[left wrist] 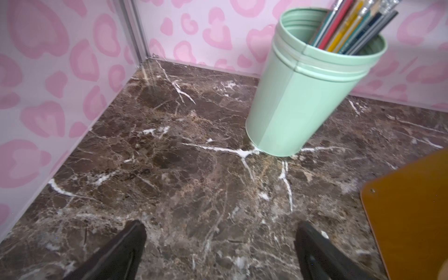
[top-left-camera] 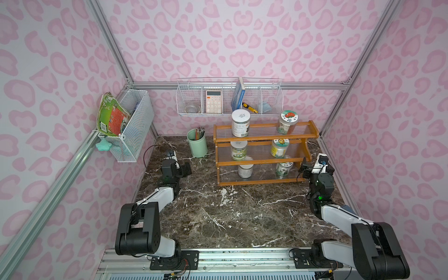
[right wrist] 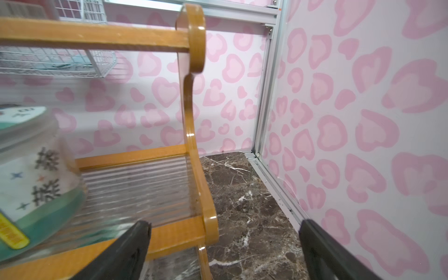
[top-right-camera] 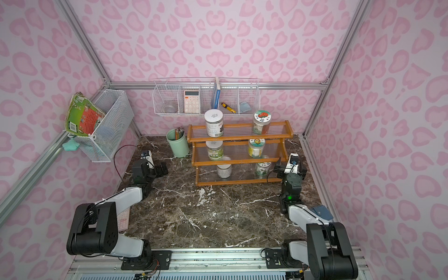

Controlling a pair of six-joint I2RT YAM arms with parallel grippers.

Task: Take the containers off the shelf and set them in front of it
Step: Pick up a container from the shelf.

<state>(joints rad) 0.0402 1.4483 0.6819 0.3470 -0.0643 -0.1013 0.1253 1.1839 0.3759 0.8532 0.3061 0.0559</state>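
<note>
I had nothing moved yet: all six containers point(top-left-camera: 240, 122) stood two to a tier on the shelf point(top-left-camera: 259, 162), toward 1 o'clock on the tabletop point(top-left-camera: 230, 218), with my right hand point(right wrist: 224, 228) spread empty at its 4 o'clock corner and left hand point(left wrist: 218, 225) spread too

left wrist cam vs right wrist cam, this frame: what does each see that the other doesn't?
Left wrist only: the mint-green pencil cup holding pencils, near a wall corner.
Right wrist only: a teal-labelled jar standing on a clear ribbed tier of the shelf, and a white wire basket on the wall behind.
Both: marble tabletop, pink-patterned walls, some orange-brown shelf wood, and an open, empty hand: left hand, right hand.
</note>
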